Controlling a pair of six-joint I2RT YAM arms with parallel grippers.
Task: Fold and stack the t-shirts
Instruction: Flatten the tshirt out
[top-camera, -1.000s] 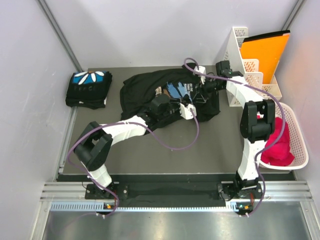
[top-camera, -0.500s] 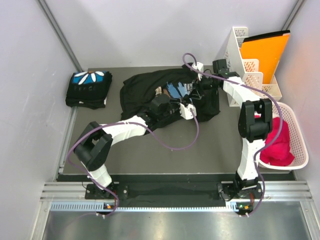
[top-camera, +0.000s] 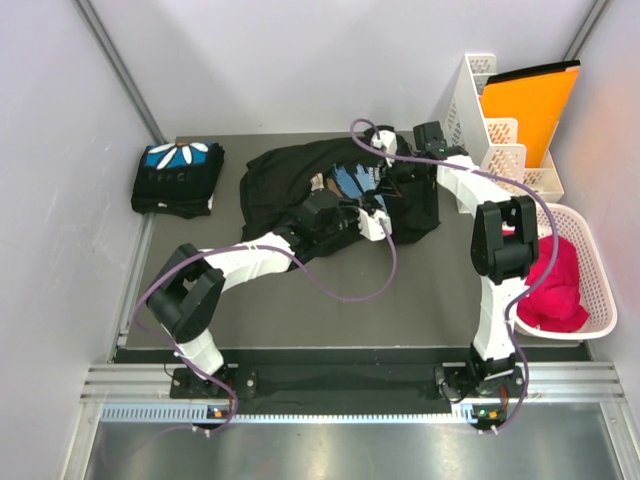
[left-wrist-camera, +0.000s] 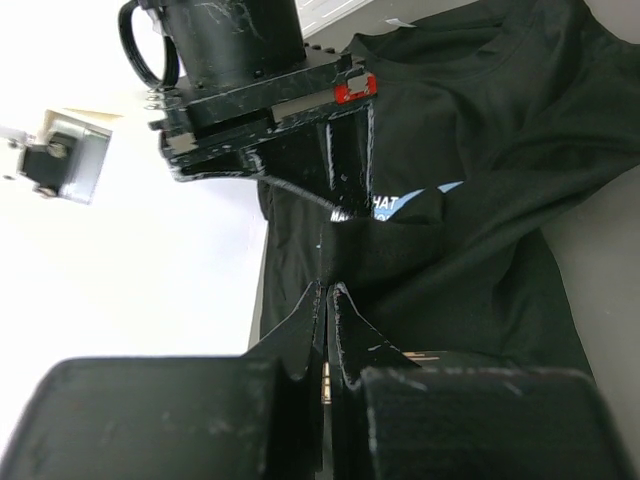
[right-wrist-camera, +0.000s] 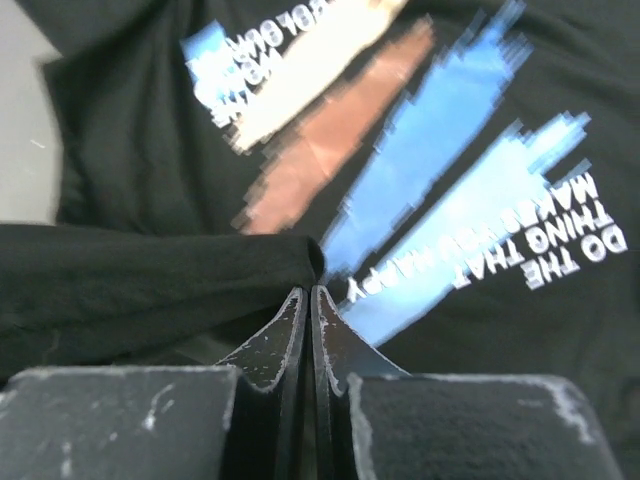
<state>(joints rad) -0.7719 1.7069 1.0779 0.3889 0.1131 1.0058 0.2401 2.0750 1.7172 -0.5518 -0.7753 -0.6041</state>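
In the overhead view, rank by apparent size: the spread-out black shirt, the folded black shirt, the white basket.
Largest first:
spread-out black cloth t-shirt with brush-stroke print
white perforated plastic basket
folded black t-shirt with blue-and-white petal print

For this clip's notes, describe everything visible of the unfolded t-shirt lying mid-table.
The brush-stroke t-shirt is soft black cloth, lying crumpled and only partly spread on the dark table, toward its far side. Its chest print faces up, showing blue, tan and cream strokes with white lettering. The left tool and the right tool are each shut on a raised fold of the cloth close to the print.
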